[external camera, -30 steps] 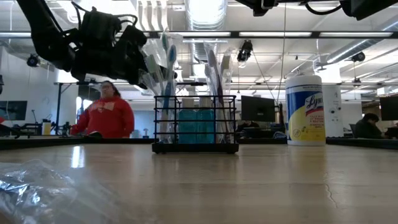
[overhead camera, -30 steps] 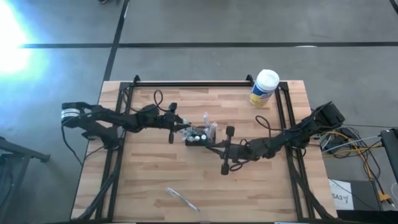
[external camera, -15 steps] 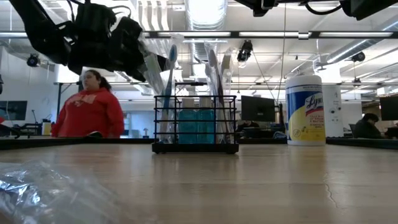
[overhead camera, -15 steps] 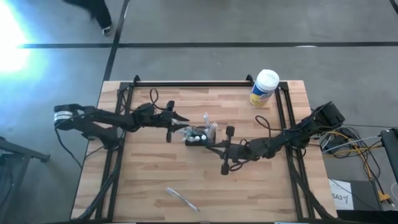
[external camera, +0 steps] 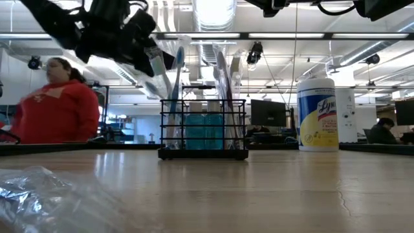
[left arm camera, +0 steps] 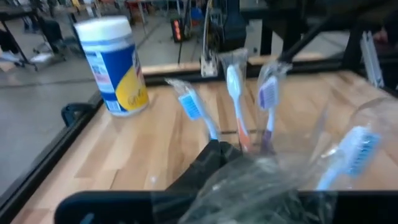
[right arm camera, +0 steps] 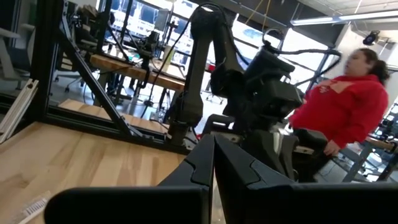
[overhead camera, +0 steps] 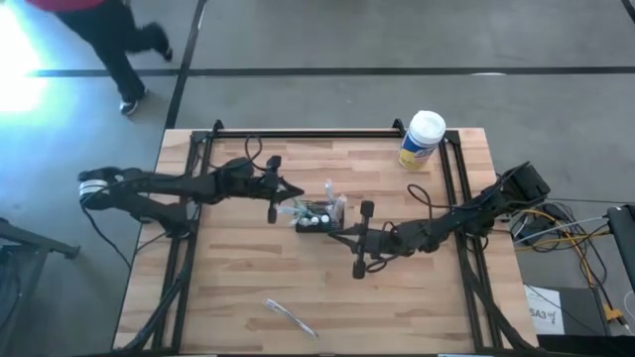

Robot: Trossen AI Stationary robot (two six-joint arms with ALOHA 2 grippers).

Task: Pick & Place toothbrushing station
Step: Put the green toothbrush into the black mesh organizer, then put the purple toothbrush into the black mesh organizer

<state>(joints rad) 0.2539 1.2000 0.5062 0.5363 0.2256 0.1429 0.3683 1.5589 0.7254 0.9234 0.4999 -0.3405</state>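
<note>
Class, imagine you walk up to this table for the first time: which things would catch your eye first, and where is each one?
Mid-table stands the black mesh toothbrushing station, with wrapped toothbrushes sticking up out of it. The left gripper hangs just beside it with jaws shut, while the right gripper waits on its other side. At the far right corner, a yellow wipes canister with a white lid draws the eye.

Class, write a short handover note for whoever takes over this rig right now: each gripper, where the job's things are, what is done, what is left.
Left gripper: shut, beside the toothbrushing station, raised off the table.
Right gripper: shut, low by the station's other side.
Station: upright mid-table, wrapped toothbrushes standing in it.
Wipes canister: far corner on the right arm's side.
One loose wrapped item lies near the front edge.
Left: probably that item, and moving the station.
</note>
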